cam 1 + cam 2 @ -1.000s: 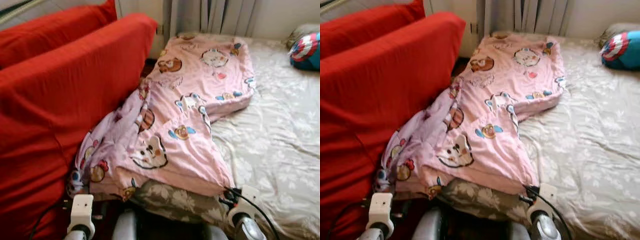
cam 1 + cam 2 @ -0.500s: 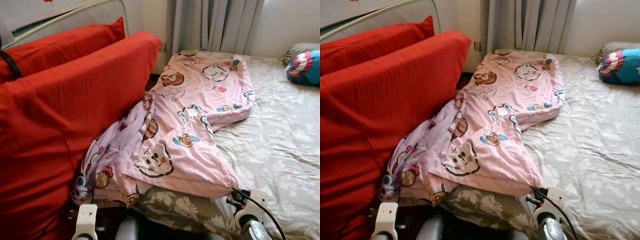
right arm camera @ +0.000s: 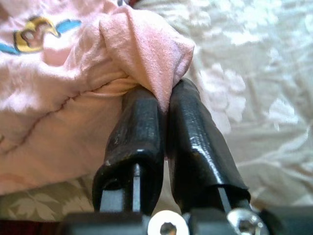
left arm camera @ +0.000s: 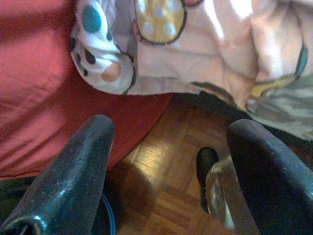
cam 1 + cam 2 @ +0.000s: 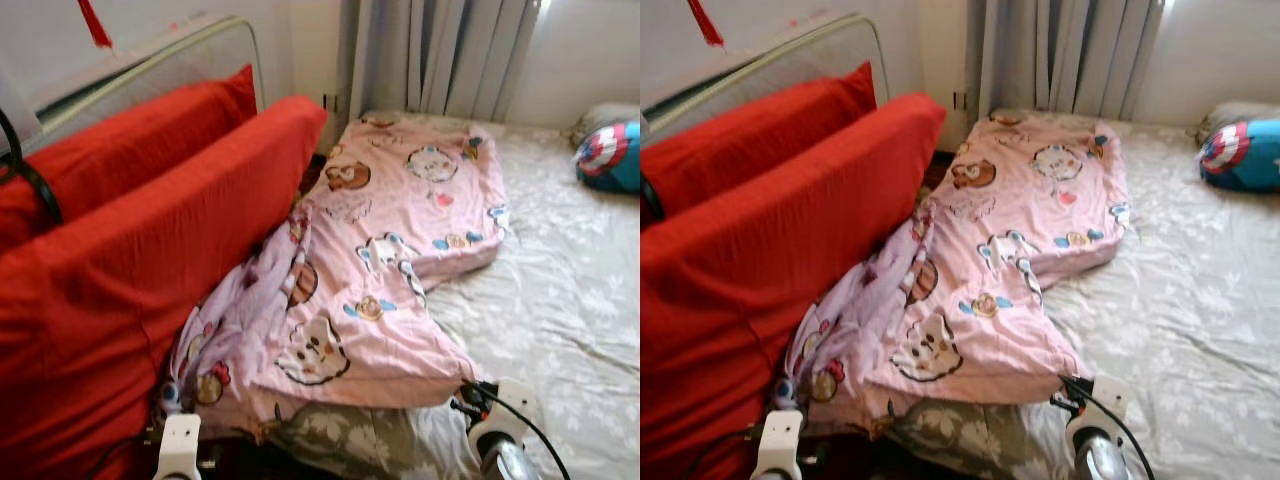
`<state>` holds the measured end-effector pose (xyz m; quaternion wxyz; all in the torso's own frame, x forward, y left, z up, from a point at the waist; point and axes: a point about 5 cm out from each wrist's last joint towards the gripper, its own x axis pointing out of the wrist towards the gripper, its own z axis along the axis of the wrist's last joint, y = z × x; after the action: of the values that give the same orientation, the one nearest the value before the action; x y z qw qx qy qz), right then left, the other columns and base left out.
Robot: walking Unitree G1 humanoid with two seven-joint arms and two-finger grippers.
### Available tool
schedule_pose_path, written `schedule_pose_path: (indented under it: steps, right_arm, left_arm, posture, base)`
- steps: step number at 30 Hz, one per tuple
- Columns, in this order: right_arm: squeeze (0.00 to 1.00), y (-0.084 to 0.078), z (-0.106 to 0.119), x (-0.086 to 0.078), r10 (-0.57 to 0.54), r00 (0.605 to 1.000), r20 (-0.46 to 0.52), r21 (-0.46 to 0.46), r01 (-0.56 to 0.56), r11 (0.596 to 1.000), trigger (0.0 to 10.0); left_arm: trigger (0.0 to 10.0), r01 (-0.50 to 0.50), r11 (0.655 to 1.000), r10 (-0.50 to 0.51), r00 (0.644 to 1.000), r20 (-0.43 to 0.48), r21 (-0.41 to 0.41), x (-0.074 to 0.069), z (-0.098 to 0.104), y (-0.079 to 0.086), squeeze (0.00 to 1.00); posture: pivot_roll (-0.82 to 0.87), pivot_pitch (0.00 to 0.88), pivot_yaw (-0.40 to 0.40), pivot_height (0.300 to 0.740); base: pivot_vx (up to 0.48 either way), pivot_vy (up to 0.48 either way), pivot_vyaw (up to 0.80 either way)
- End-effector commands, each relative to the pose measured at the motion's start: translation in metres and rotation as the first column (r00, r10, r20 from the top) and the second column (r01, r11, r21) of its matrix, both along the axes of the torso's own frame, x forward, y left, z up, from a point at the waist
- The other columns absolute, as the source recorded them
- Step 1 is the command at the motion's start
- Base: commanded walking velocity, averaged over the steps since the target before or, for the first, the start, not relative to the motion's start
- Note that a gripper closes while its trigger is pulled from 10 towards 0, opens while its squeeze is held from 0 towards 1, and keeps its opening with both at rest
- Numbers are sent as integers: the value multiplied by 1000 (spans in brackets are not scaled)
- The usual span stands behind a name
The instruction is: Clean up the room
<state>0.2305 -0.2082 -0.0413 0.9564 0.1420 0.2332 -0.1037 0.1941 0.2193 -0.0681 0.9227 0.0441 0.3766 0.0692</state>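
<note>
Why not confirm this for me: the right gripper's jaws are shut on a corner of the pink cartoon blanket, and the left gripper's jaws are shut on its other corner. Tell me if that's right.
Half right. The right gripper does pinch a corner of the pink cartoon blanket. But the left wrist view shows the left gripper with its jaws apart, holding nothing, over the wooden floor below the blanket's hanging edge.
</note>
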Motion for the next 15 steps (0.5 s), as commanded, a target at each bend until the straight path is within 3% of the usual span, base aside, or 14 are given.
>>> schedule_pose_path:
  steps: [1, 15]
  right_arm:
    - [0, 1, -2, -2, -2, 1000, -21, 1, 2, 1000, 10000]
    - [0, 7, -1, 2, 15, 1000, -16, 2, -15, 1000, 10000]
  left_arm:
    - [10000, -22, 1000, 22, 999, -24, -3, -6, -4, 1, 0]
    - [10000, -37, 999, 36, 998, -50, -19, -12, -7, 2, 0]
  posture:
    - [-10, 0, -10, 740]
    - [-2, 0, -9, 740]
  base:
    - [0, 0, 0]
    - [0, 0, 0]
